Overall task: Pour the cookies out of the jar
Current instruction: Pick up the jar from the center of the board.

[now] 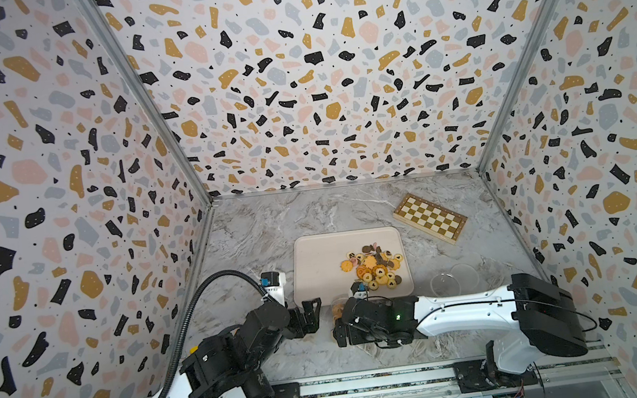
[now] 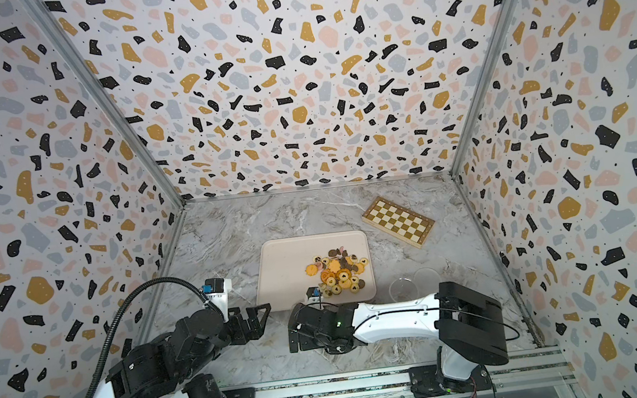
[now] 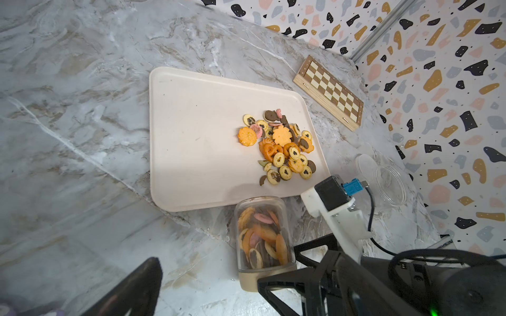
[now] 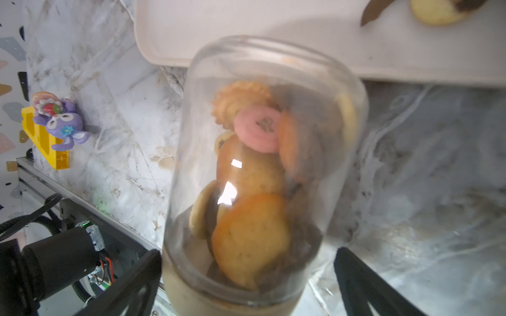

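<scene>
Cookies (image 1: 373, 267) split: pile on tray (image 1: 316, 265), rest in jar (image 3: 262, 232) just off its near edge. I see right gripper (image 4: 247, 253) jaws spread either side of jar base, left gripper (image 1: 310, 309) spread, empty

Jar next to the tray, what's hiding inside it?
Through the clear jar you see cookies: golden ones, a pink ring, some dark ones. Its beige base covers whatever lies lowest.
</scene>
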{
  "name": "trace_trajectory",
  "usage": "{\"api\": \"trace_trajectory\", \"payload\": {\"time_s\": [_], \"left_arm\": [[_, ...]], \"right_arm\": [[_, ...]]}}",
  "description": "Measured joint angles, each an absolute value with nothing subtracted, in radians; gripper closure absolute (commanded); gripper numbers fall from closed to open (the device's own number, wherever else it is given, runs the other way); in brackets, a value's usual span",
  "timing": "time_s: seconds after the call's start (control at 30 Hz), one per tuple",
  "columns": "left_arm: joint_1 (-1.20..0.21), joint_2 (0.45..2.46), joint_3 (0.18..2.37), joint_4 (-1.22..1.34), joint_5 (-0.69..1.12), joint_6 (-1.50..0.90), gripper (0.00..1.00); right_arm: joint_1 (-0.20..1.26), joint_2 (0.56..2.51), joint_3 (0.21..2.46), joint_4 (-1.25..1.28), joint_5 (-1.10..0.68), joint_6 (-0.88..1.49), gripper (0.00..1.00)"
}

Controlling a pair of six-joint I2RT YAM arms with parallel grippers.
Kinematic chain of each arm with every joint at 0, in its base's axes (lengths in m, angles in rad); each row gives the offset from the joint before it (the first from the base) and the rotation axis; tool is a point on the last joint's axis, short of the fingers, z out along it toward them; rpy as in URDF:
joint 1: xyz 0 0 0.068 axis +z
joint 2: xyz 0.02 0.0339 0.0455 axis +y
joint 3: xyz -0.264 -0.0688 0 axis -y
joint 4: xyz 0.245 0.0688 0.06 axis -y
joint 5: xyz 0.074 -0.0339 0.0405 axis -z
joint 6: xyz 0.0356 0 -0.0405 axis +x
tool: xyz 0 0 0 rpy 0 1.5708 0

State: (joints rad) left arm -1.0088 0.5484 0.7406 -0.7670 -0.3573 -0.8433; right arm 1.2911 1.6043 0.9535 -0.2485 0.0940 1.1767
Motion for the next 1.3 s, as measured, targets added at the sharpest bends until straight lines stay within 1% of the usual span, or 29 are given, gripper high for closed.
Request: {"api": "trace_trajectory", "payload": {"time_s": [0.27,0.37,0.4,0.43,0.5,0.57,0.6,0.67,0.7,0.77,0.83,0.87,0.93,1.0,1.07,1.13,1.23,1.3], "left_arm": [[-1.009,0.544,0.739,-0.778,-0.328,-0.903,0.01],[-1.008,0.539,0.735,-0.78,-0.306,-0.914,0.01],[-1.008,0.535,0.733,-0.781,-0.295,-0.919,0.01],[-1.008,0.527,0.729,-0.781,-0.286,-0.923,0.01],[-1.008,0.506,0.717,-0.78,-0.267,-0.933,0.01],[-1.004,0.48,0.7,-0.78,-0.25,-0.944,0.01],[-1.0,0.469,0.691,-0.78,-0.236,-0.953,0.01],[-0.982,0.458,0.68,-0.772,-0.195,-0.964,0.01],[-0.963,0.458,0.672,-0.758,-0.154,-0.971,0.01],[-0.895,0.463,0.651,-0.709,-0.052,-0.99,0.01],[-0.76,0.472,0.587,-0.58,0.127,-1.048,0.01],[-0.683,0.483,0.535,-0.475,0.227,-1.11,0.01],[-0.542,0.546,0.404,-0.179,0.41,-1.277,0.01],[-0.47,0.643,0.344,0.018,0.526,-1.401,0.01],[-0.453,0.719,0.361,0.121,0.619,-1.464,0.01],[-0.451,0.743,0.436,0.177,0.686,-1.481,0.01],[-0.449,0.749,0.542,0.258,0.74,-1.468,0.01],[-0.448,0.758,0.536,0.369,0.756,-1.48,0.01]], "right_arm": [[1.292,1.669,0.965,-0.235,0.104,1.153,0.14],[1.293,1.67,0.966,-0.235,0.121,1.131,0.21],[1.295,1.67,0.966,-0.235,0.13,1.121,0.25],[1.296,1.67,0.965,-0.235,0.141,1.107,0.33],[1.301,1.667,0.959,-0.231,0.161,1.082,0.44],[1.311,1.655,0.944,-0.232,0.19,1.052,0.5],[1.318,1.638,0.929,-0.235,0.205,1.031,0.55],[1.324,1.579,0.892,-0.258,0.225,0.987,0.59],[1.327,1.533,0.872,-0.28,0.23,0.958,0.64],[1.327,1.43,0.846,-0.317,0.234,0.904,0.66],[1.32,1.302,0.833,-0.352,0.22,0.837,0.7],[1.311,1.241,0.833,-0.368,0.205,0.804,0.74],[1.275,1.116,0.836,-0.392,0.148,0.743,0.85],[1.203,1.018,0.847,-0.42,0.084,0.693,0.9],[1.116,0.957,0.869,-0.458,0.034,0.651,0.99],[1.016,0.924,0.903,-0.506,-0.019,0.611,1.0],[0.887,0.939,0.947,-0.554,-0.091,0.569,1.0],[0.813,0.968,0.963,-0.565,-0.16,0.553,1.0]]}}
